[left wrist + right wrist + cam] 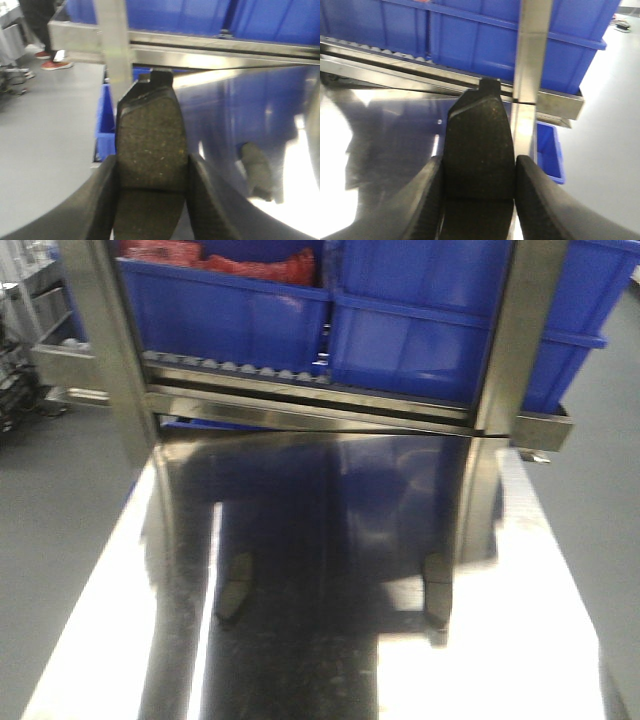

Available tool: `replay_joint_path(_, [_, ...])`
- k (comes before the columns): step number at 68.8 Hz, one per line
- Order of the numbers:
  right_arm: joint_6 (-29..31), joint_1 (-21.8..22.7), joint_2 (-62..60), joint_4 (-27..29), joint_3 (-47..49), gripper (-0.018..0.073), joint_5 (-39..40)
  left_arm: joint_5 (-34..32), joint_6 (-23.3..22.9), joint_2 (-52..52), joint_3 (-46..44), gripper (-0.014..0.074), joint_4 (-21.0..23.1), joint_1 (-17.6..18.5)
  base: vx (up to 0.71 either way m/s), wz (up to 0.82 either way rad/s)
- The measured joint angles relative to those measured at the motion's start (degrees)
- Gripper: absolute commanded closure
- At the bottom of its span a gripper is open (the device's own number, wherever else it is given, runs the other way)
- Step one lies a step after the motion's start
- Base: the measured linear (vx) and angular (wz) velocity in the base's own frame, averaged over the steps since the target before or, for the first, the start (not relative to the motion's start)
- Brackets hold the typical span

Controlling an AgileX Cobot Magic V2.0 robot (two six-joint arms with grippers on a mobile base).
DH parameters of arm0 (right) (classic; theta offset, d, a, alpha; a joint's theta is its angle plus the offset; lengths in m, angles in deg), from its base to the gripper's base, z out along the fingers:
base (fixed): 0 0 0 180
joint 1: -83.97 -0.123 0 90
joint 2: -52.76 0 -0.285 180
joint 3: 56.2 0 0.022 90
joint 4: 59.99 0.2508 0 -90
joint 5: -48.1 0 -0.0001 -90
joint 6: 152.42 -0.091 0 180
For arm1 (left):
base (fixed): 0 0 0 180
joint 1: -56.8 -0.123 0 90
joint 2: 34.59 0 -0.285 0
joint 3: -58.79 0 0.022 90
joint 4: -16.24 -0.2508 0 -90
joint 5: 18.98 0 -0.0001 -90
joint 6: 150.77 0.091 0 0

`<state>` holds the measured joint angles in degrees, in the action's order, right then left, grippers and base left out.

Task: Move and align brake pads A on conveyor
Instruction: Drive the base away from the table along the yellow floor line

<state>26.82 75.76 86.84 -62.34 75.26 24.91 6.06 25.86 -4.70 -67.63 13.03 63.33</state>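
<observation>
- The left claw (150, 172) is clamping the first brake pad (150, 125) by its long edges, with the pad's free end pointing toward the roller rack (210, 50).
- The right claw (477, 172) is pinching the second brake pad (480, 130) the same way, well short of the rack's upright post (532, 60).
- Both pads are hanging over the steel bench (540, 620), on the near side of the rack. The conveyor is showing in the front view.
- Each claw is gripping only the near half of its pad, so a jolt could be enough to pivot or drop it. A swing toward the rack is risking a knock against the post.
- The bench is mirroring everything, which could be misleading when judging height.
- Two dark shapes (235, 585) in front of the rack are pads lying there.
- The friction faces are looking gritty, speckled grey-brown and gently curved, each with a thin cross groove and a darker notched backing plate. The fingers (97, 200) are black and ribbed.
- Blue plastic bins (420, 340) are sitting behind the rack.
</observation>
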Motion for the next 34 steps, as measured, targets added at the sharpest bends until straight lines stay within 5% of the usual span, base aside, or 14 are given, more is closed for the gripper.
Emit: replay_joint_path(34, [0.00, 0.00, -0.11, 0.00, 0.00, 0.0566, 0.17, -0.20, 0.00, 0.00, 0.00, 0.0603, 0.00, 0.00, -0.16, 0.73])
